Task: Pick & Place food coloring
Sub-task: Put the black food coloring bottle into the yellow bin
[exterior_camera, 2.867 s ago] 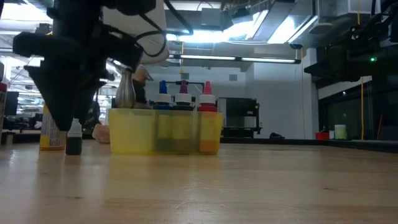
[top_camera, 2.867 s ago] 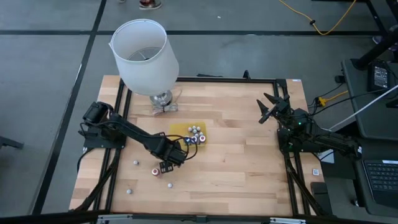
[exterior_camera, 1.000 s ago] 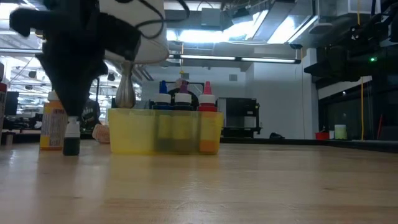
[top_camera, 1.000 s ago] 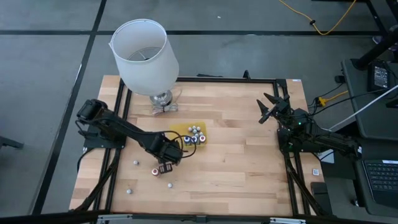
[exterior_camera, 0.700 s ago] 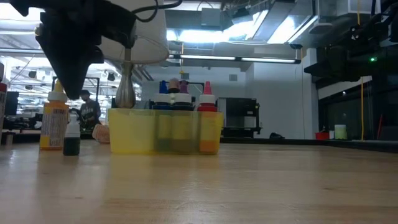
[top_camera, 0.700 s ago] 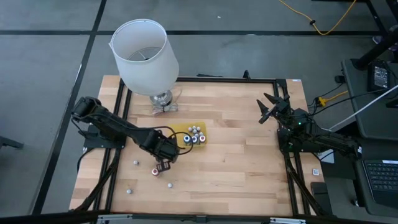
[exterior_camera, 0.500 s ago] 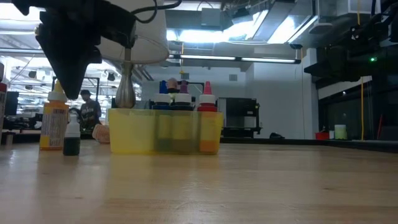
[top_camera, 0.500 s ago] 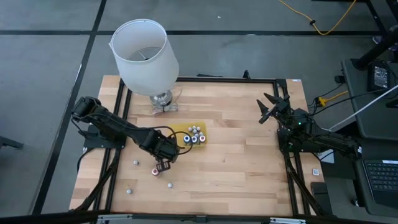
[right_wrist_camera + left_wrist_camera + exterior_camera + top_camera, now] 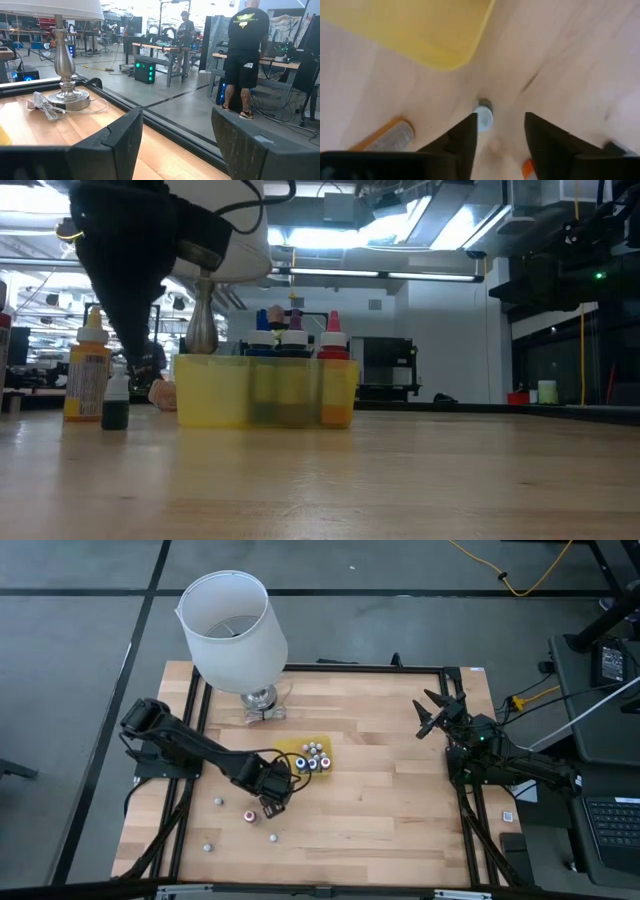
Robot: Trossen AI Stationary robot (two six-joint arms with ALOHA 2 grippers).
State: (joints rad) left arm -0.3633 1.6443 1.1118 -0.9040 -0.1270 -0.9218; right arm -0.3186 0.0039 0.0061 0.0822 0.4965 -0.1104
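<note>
Right now the lamp point(image 9: 233, 635) sits at 11 o'clock on the table point(image 9: 380, 800), with the yellow tray point(image 9: 303, 754) mid-table. Left gripper point(image 9: 272, 806) hangs spread just over the loose bottles at 7 o'clock; a white-capped bottle point(image 9: 482, 116) stands upright below its fingers, not pinched. Right gripper point(image 9: 432, 712) is parked spread at 2 o'clock.

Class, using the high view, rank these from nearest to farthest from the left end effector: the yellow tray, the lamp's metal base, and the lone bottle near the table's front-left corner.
Measured from the left end effector:
1. Flat yellow rectangular tray, just behind it, toward the table's middle.
2. Lone small whitish bottle, toward the front-left corner.
3. Silver metal lamp base, at the back edge under the white shade.
</note>
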